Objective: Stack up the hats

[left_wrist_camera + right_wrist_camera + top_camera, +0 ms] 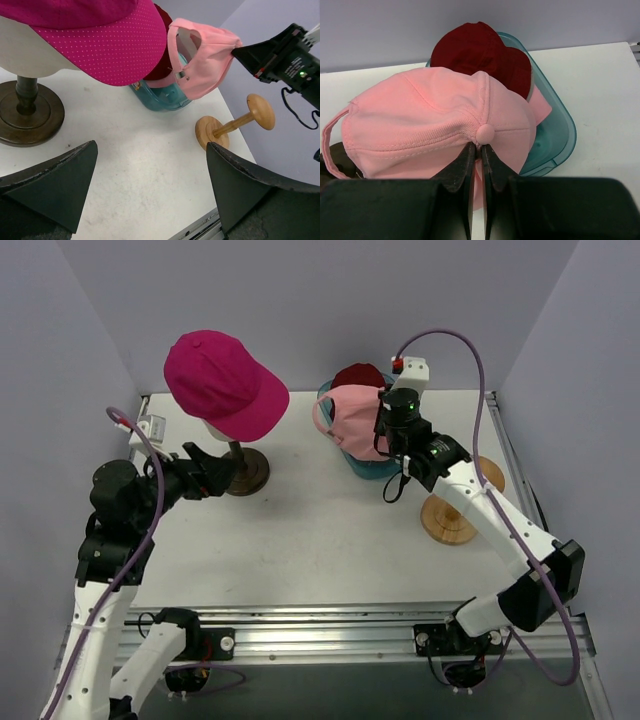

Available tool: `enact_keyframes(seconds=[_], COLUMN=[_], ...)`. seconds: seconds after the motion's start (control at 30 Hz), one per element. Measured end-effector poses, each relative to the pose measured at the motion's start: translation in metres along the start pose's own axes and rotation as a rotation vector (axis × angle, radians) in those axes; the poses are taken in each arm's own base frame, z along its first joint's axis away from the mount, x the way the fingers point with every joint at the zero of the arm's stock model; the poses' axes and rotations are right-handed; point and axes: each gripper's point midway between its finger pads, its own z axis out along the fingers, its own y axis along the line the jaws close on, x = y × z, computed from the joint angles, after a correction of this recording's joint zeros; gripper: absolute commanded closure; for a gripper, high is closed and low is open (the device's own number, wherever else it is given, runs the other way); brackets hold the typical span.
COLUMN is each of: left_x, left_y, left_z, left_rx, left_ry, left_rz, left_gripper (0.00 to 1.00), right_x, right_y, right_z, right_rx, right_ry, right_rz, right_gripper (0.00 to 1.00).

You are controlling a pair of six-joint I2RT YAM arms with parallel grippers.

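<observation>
The magenta peaked cap (222, 383) sits on the cream head form (30, 50) on its dark wooden stand (245, 468). My right gripper (480, 150) is shut on the crown of the pale pink peaked cap (440, 120), just below its top button, and holds it above the teal tray (555, 135); the cap also shows in the top view (350, 420). The dark red hat (480, 52) lies in the tray behind it. A bit of pale pink fabric (540, 107) shows under the dark red hat. My left gripper (150, 195) is open and empty, high by the stand.
A light wooden stand (452, 512) sits upright on the table at the right, under my right arm. Grey walls close in the back and both sides. The metal rail (320, 625) runs along the near edge.
</observation>
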Motion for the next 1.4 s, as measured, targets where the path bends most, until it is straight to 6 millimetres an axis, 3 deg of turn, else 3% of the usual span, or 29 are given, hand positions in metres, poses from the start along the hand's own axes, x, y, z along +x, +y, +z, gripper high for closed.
enact_keyframes(seconds=[0.17,0.33,0.53,0.77,0.9,0.93,1.1,1.27,1.4], left_x=[0.005,-0.002,-0.030,-0.058,-0.074,-0.076,-0.077,-0.075,-0.074], left_y=[-0.011,-0.049,-0.100,-0.119,-0.123,-0.122,-0.105,-0.098,-0.095], left_z=[0.008,0.021,0.052,0.094,0.104,0.104,0.095,0.094,0.090], left_rx=[0.012,0.070,0.133,0.105,0.075,0.060,-0.031,-0.056,-0.070], left_ry=[0.032,0.050,0.042,0.029,0.024,0.023,0.036,0.045,0.052], left_rz=[0.007,0.037,0.072,0.118,0.154,0.160,0.196,0.223,0.239], left_gripper=[0.00,0.00,0.00,0.00,0.00,0.05,0.05,0.07,0.15], right_x=[-0.020,-0.041,-0.065,-0.084,-0.089,-0.091,-0.103,-0.112,-0.113], right_y=[-0.003,-0.008,-0.010,0.013,0.032,0.035,0.055,0.086,0.113], right_z=[-0.023,-0.049,-0.077,-0.108,-0.120,-0.122,-0.139,-0.165,-0.180], right_rx=[-0.042,-0.078,-0.129,-0.246,-0.308,-0.318,-0.384,-0.455,-0.487], right_ry=[-0.033,-0.069,-0.110,-0.142,-0.153,-0.156,-0.184,-0.205,-0.219], right_rz=[0.031,0.068,0.109,0.159,0.190,0.197,0.231,0.242,0.238], right_gripper=[1.00,1.00,1.00,1.00,1.00,1.00,1.00,1.00,1.00])
